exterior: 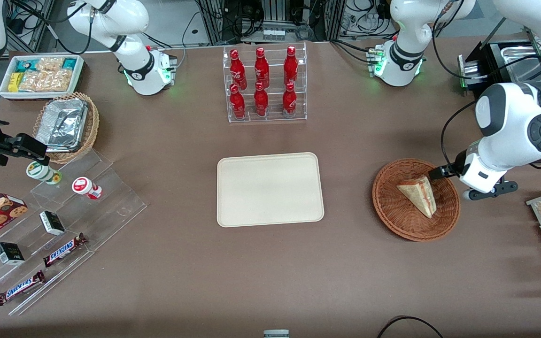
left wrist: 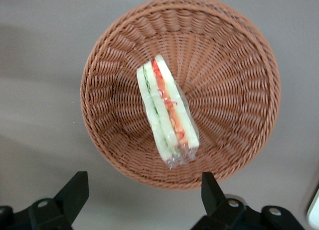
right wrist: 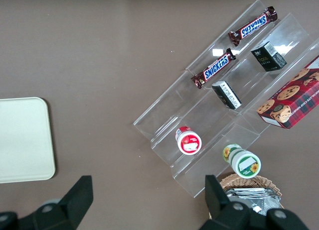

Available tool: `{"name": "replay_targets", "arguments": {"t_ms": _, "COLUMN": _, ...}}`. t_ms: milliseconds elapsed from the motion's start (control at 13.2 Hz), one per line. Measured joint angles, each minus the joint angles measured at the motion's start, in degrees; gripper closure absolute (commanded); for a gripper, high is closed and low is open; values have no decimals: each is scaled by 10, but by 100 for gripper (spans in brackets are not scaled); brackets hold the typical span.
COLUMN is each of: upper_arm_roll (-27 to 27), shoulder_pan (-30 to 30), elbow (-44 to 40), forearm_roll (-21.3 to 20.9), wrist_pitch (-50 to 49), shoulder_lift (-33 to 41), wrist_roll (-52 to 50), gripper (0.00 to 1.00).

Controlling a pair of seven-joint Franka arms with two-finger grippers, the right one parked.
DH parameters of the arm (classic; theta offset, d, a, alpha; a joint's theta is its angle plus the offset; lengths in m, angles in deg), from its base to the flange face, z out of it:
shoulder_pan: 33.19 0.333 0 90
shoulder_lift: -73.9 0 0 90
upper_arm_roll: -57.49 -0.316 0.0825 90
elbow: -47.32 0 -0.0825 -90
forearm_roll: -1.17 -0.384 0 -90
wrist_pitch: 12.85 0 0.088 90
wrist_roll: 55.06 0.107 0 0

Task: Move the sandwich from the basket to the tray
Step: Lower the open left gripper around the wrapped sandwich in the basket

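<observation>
End effector [left wrist: 142,197] hovers above the basket [exterior: 388,213], fingers spread wide and empty; sandwich [exterior: 418,193] lies inside, tray [exterior: 270,189] bare.

Bright, even light from above, soft shadow beside the basket [exterior: 416,199], the table [exterior: 270,263] a little shiny, foil containers [exterior: 62,123] glinting, pictures mostly sharp, gripper [left wrist: 144,192] above the basket's inside.

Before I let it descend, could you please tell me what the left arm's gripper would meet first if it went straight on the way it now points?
Probably the inside of the round reddish-brown wicker basket, or the sandwich lying in it. The open left gripper hovers above the basket's inside; the triangular sandwich wedge lies there. Depth is unclear.
</observation>
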Motion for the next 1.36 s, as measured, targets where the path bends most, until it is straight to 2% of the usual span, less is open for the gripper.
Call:
{"name": "replay_targets", "arguments": {"t_ms": 227, "upper_arm_roll": 4, "shoulder_pan": -3, "elbow": 24, "forearm_roll": 0, "wrist_pitch": 50, "shoulder_lift": -9, "wrist_roll": -123, "gripper": 0}}
{"name": "replay_targets", "arguments": {"t_ms": 606, "upper_arm_roll": 6, "shoulder_pan": -6, "elbow": 32, "forearm_roll": 4, "wrist_pitch": 84, "shoulder_lift": -25, "wrist_roll": -232, "gripper": 0}}
{"name": "replay_targets", "arguments": {"t_ms": 1364, "upper_arm_roll": 8, "shoulder_pan": -30, "elbow": 56, "forearm_roll": 5, "wrist_pitch": 146, "shoulder_lift": -70, "wrist_roll": -262, "gripper": 0}}
